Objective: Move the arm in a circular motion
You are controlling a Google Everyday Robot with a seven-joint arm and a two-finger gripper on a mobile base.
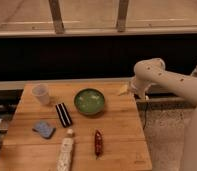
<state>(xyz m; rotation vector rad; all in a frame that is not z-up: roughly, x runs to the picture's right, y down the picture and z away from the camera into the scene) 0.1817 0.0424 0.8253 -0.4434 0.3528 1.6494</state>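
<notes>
The cream-white arm (164, 80) of thick rounded segments with small dark screw holes reaches in from the right edge and bends down at the table's far right corner. Its gripper (124, 90) shows as a small pale tip well above the wooden table (117, 130), right of the green bowl (89, 101). It touches nothing that I can see.
On the table stand a clear plastic cup (41, 93), a black rectangular pack (63, 114), a blue sponge (44, 129), a white bottle lying flat (65, 153) and a red snack stick (98, 143). A dark wall with a railing runs behind. Speckled floor lies to the right.
</notes>
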